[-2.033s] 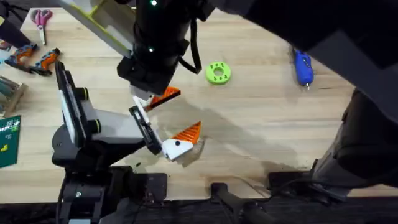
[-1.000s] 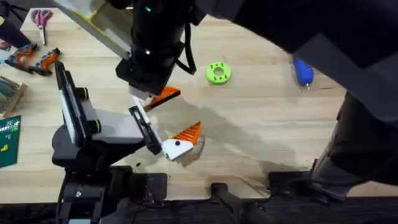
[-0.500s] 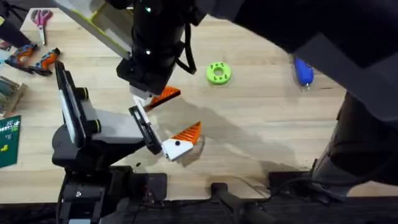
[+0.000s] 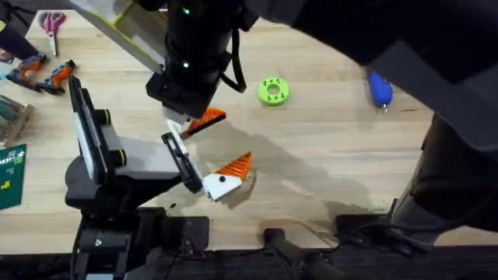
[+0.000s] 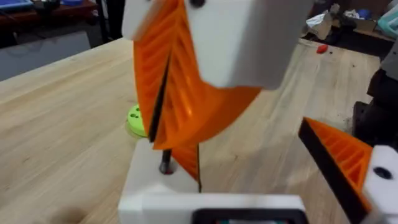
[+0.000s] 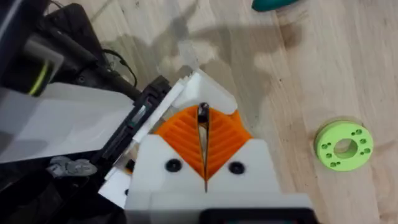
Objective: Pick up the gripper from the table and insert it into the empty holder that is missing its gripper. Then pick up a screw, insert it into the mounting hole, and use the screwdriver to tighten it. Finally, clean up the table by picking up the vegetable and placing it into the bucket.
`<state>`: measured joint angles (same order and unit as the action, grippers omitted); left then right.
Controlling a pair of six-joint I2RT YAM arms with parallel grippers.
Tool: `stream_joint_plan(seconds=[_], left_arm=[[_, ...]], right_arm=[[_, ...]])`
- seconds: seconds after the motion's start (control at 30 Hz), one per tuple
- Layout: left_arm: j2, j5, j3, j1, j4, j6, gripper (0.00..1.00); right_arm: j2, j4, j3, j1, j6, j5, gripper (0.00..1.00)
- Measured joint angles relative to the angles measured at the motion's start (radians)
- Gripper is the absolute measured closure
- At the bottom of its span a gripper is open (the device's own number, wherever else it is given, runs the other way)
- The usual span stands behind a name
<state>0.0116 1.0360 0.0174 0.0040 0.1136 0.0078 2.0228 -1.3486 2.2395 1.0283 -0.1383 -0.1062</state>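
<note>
A small dark screw [image 6: 203, 112] stands upright, pinched between the two orange ribbed pads [image 6: 181, 138] of the right gripper [image 6: 204, 149], whose fingers are pressed together around it. In the left wrist view the screw [image 5: 165, 167] hangs from those closed pads directly over a white mount block, the holder with its orange finger fitted, with its long axis vertical and its lower end at the block's top face. From overhead, the right gripper [image 4: 204, 122] sits left of the table's middle, reaching down under a large dark arm. The left gripper [image 4: 204, 165] lies just near of it, spread open, one white block carrying an orange finger [image 4: 235, 166]. A bright green ring-shaped disc [image 4: 273, 91] lies to the right, and the blue screwdriver [image 4: 379, 86] farther right, its long axis running near to far. Bare wooden table [image 4: 327, 148] stretches between them. Orange-handled pliers [image 4: 43, 74] and scissors [image 4: 53, 23] lie at the far left edge.
</note>
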Motion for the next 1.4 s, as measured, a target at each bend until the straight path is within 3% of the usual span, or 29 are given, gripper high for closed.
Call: stream_joint_plan(seconds=[1.4], left_arm=[[0.0, 0.0, 0.0, 0.0, 0.0, 0.0, 0.015]], right_arm=[[0.035, -0.01, 0.0, -0.002, 0.003, -0.015, 0.995]])
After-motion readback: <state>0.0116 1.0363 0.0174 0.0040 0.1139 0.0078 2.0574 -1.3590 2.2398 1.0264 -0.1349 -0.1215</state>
